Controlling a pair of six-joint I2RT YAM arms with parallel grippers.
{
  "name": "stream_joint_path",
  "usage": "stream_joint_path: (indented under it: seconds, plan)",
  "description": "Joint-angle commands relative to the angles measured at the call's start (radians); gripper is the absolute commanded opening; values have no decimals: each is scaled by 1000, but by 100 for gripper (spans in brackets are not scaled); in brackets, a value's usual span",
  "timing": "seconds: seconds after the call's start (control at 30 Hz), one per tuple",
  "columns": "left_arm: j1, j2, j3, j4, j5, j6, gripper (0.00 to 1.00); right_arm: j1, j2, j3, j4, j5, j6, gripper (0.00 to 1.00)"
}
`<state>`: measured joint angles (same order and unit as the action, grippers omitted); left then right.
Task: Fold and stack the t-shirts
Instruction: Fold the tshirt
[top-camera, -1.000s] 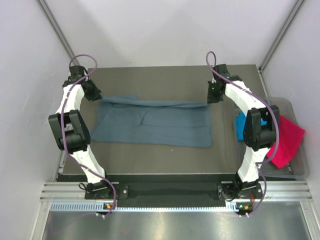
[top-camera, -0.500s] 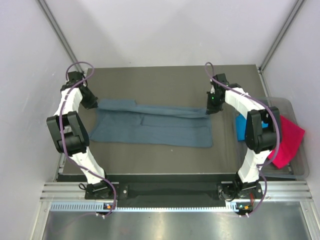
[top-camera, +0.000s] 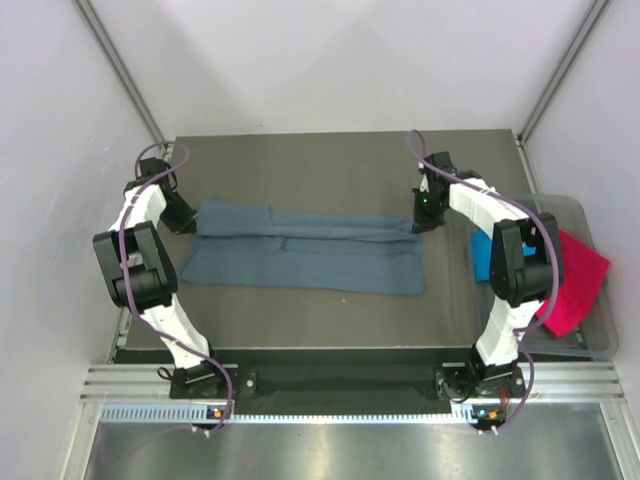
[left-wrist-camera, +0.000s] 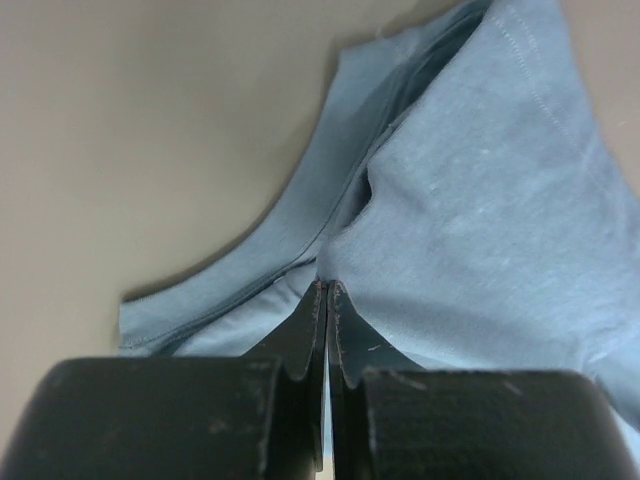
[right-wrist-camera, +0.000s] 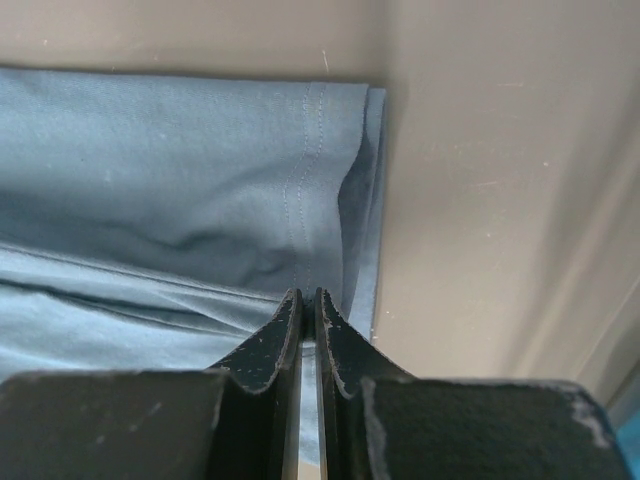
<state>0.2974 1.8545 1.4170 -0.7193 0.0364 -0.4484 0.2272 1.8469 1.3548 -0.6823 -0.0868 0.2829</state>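
The slate-blue t-shirt (top-camera: 300, 262) lies flat across the middle of the dark table (top-camera: 330, 165), with its far edge doubled over toward me as a long flap. My left gripper (top-camera: 184, 214) is shut on the flap's left end; in the left wrist view the fingertips (left-wrist-camera: 323, 285) pinch a ridge of blue cloth (left-wrist-camera: 480, 200). My right gripper (top-camera: 425, 214) is shut on the flap's right end, where the jaws (right-wrist-camera: 305, 295) clamp the hemmed edge (right-wrist-camera: 180, 180). A turquoise t-shirt (top-camera: 482, 255) and a magenta t-shirt (top-camera: 575, 285) lie at the right.
A clear plastic tub (top-camera: 585, 340) stands off the table's right edge and holds the turquoise and magenta shirts, the magenta one draped over its side. Bare table shows behind the shirt and along the near edge. Pale walls enclose the workspace.
Both grippers have moved toward the near side, carrying the shirt's far edge with them. The flap now lies further over the rest of the shirt.
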Motion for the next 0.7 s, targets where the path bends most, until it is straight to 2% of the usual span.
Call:
stream_joint_path:
  seconds: [0.0, 0.17, 0.27, 0.3, 0.33, 0.37, 0.4, 0.47, 0.57, 0.63, 0.67]
  plan:
    - [11, -80, -27, 15, -27, -10, 0, 6, -14, 18, 4, 27, -27, 1]
    - [13, -83, -64, 34, -67, -6, 0, 6, -20, -2, 4, 12, -25, 3]
    - [13, -72, -47, 5, -93, -4, 0, 6, -34, -20, -31, -11, -16, 18]
    - [11, -81, -46, -8, -116, -7, 12, 6, -40, -20, -49, -22, -16, 21]
    - [11, -93, -47, -20, -166, -12, 32, 6, -70, -19, -89, -19, -24, 26]
    - [11, -136, -49, -44, -191, -21, 46, 6, -96, -23, -91, -5, -30, 31]
    - [12, -161, -52, -51, -202, -32, 59, 6, -153, -26, -83, 10, -25, 44]
    - [9, -222, -52, -52, -187, -39, 66, 4, -176, -20, -11, 33, -7, 50]
    - [-18, -241, -24, -55, -121, -61, 67, 18, -103, 70, -6, -37, 18, 50]
    - [-66, -242, -24, -2, -57, -61, 62, 44, -42, 108, 12, -97, 36, 47]
    - [-81, -239, -35, 24, 26, -65, 60, 52, -26, 109, 24, -128, 45, 45]
